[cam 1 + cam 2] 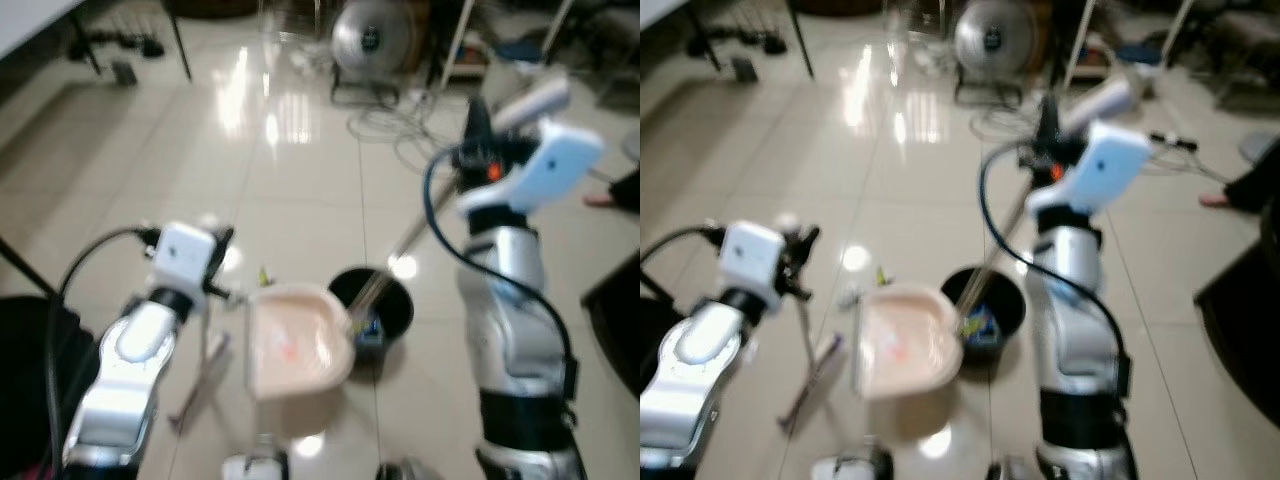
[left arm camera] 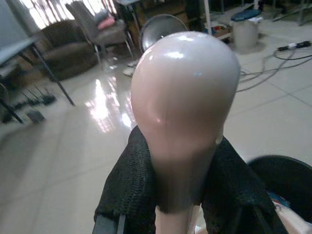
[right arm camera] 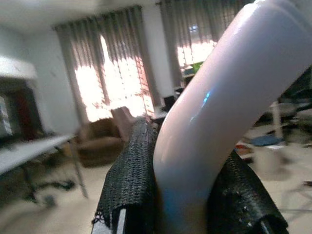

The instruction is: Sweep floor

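Left end effector (image 2: 180, 195) clamped on broom handle (image 2: 185, 107), pink dustpan (image 1: 295, 340) low beside it. Right end effector (image 3: 187, 195) clamped on dustpan handle (image 3: 219, 102), black bin (image 1: 372, 298) below on floor (image 1: 280, 170).

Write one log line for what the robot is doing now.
left gripper: jaws shut on broom handle | right gripper: jaws shut on dustpan handle | dustpan beside black bin
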Motion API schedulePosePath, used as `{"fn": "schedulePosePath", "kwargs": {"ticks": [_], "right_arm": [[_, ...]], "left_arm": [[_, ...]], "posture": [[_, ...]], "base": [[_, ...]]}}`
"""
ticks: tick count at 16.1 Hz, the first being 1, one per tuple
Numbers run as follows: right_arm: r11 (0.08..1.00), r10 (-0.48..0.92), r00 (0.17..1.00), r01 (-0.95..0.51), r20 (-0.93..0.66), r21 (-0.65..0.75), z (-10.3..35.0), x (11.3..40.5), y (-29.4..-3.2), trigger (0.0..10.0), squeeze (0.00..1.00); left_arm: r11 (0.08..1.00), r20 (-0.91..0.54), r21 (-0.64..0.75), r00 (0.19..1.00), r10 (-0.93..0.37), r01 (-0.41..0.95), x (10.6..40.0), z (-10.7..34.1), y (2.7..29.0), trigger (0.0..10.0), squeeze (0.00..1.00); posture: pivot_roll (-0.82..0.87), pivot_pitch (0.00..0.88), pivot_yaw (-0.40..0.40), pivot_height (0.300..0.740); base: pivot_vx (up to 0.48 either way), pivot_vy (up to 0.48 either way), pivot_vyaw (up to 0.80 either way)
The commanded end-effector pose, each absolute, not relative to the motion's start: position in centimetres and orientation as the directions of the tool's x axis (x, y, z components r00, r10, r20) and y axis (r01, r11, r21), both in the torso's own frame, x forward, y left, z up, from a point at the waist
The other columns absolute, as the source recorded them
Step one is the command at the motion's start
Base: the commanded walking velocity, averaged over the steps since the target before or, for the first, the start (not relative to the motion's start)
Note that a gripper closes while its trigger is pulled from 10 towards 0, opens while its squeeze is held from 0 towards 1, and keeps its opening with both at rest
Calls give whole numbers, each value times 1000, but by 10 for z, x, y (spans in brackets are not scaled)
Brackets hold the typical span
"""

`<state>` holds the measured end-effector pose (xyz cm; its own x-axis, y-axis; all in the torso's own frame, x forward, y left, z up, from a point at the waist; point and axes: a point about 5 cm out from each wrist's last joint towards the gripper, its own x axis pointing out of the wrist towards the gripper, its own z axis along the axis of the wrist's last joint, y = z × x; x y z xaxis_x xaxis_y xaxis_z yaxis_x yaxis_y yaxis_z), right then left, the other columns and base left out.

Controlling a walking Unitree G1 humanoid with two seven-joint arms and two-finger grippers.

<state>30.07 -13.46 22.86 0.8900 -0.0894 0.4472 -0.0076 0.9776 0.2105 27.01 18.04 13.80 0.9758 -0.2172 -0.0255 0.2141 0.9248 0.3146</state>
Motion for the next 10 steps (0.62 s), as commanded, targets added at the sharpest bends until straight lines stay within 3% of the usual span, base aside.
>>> {"fn": "schedulePosePath", "kwargs": {"ticks": [1, 7, 10], "right_arm": [[983, -77, 869, -14, 489, 181, 233, 297, -132, 10000, 0], [993, -83, 914, 107, 397, -40, 182, 291, -147, 10000, 0], [988, -93, 932, 129, 351, -80, 164, 283, -159, 10000, 0]], "left_arm": [[920, -22, 328, 976, -218, 213, 267, 134, 177, 10000, 0], [923, -45, 304, 971, -234, 237, 266, 118, 162, 10000, 0], [923, -51, 298, 969, -240, 244, 265, 114, 158, 10000, 0]], "posture": [[130, 78, -1, 740], [133, 88, -12, 740], [128, 92, -9, 740]], "base": [[0, 285, 0], [0, 287, 0], [0, 286, 0]]}}
